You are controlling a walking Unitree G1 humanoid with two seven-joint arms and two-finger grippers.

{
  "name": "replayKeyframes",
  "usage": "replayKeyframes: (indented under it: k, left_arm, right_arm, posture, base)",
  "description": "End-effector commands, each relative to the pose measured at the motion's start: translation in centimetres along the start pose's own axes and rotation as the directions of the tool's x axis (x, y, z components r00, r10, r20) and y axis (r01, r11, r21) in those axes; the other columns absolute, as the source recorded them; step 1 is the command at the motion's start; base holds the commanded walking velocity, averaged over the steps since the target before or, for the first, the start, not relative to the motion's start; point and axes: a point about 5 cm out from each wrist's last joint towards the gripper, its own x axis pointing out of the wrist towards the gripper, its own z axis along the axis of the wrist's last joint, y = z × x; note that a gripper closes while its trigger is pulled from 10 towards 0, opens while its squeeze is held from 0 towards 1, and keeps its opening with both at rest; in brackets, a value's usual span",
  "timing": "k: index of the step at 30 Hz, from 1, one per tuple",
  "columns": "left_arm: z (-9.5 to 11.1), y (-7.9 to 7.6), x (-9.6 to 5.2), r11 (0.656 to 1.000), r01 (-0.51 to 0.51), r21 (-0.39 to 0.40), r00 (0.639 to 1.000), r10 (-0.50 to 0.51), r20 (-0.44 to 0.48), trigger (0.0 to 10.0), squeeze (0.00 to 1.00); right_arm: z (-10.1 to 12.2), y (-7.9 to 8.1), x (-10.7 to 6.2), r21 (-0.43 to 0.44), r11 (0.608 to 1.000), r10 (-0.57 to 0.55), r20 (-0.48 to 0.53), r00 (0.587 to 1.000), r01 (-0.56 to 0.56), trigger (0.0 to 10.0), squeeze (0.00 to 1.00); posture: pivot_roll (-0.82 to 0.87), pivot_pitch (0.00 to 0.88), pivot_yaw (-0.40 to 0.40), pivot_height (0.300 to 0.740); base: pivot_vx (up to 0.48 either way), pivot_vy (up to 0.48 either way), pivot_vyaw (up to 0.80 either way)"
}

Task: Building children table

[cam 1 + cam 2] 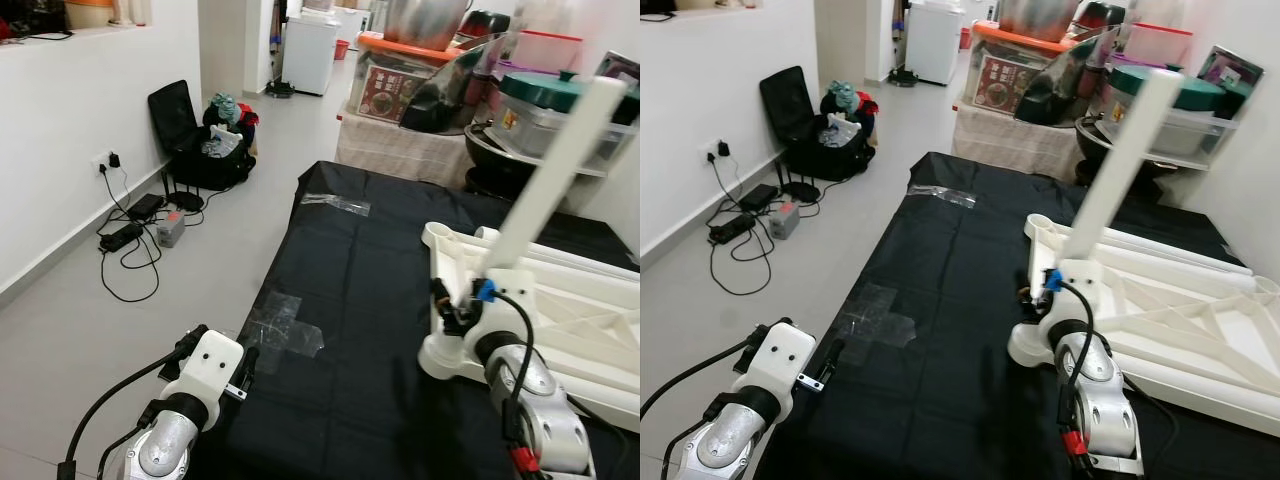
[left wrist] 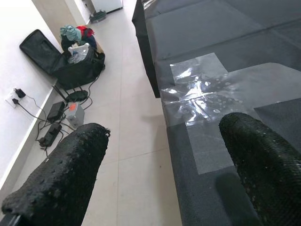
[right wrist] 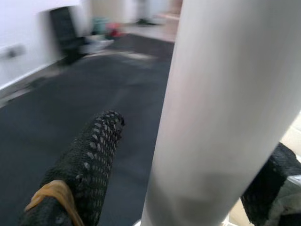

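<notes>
My right gripper (image 1: 462, 312) hides the foot of the long white plastic table leg (image 1: 553, 165); the flat white tabletop (image 1: 590, 330) beyond runs off frame.

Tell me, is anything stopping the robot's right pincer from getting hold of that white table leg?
Nothing visible does. The right pincer already has its black fingers on either side of the white table leg, which stands tilted over a corner of the white table frame on the black cloth. The left pincer hovers open, apart from it.
</notes>
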Motion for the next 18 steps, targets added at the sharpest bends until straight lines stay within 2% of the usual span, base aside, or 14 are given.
replayKeyframes:
  k: [1,4,9,11,14,16,18]
  left_arm:
    - [0.0,-0.2,0.0,1.0,0.013,0.004,1.0,-0.013,-0.001,10.0,0.0]
    - [0.0,-0.1,0.0,1.0,0.011,0.006,1.0,-0.011,-0.001,10.0,0.0]
    - [0.1,-0.2,-0.1,1.0,0.014,0.007,1.0,-0.014,-0.001,10.0,0.0]
    - [0.2,-0.3,-0.1,1.0,0.018,0.006,1.0,-0.018,0.001,10.0,0.0]
    - [0.2,-0.3,-0.1,1.0,0.018,0.006,1.0,-0.018,0.001,10.0,0.0]
    - [0.3,-0.4,0.0,1.0,0.014,0.005,1.0,-0.014,0.003,10.0,0.0]
    - [0.3,-0.3,0.0,1.0,0.01,0.005,1.0,-0.01,0.004,10.0,0.0]
  right_arm:
    - [-1.8,2.1,0.0,0.032,0.982,0.189,-0.057,0.98,-0.187,10.0,0.0]
    - [-2.0,3.0,0.1,0.019,0.964,0.267,-0.057,0.962,-0.267,10.0,0.0]
    - [-2.0,3.6,0.8,0.022,0.957,0.292,-0.05,0.955,-0.291,10.0,0.0]
    - [-1.6,4.3,2.5,0.023,0.952,0.306,-0.022,0.952,-0.305,10.0,0.0]
    - [-1.6,4.3,2.5,0.023,0.952,0.306,-0.022,0.952,-0.305,10.0,0.0]
    - [-0.4,4.8,4.0,0.01,0.94,0.339,0.028,0.94,-0.34,10.0,0.0]
    - [0.2,5.1,4.5,0.004,0.935,0.353,0.049,0.934,-0.354,10.0,0.0]
  posture:
    - [0.11,0.0,-0.183,0.74]
    - [0.11,0.0,-0.183,0.74]
    - [0.11,0.0,-0.179,0.74]
    - [0.13,0.0,-0.187,0.74]
    - [0.13,0.0,-0.187,0.74]
    - [0.14,0.0,-0.194,0.74]
    - [0.14,0.0,-0.194,0.74]
  base:
    - [0.0,0.0,0.0]
    - [0.0,0.0,0.0]
    - [0.0,0.0,0.0]
    - [0.0,0.0,0.0]
    - [0.0,0.0,0.0]
    - [0.0,0.0,0.0]
    - [0.0,0.0,0.0]
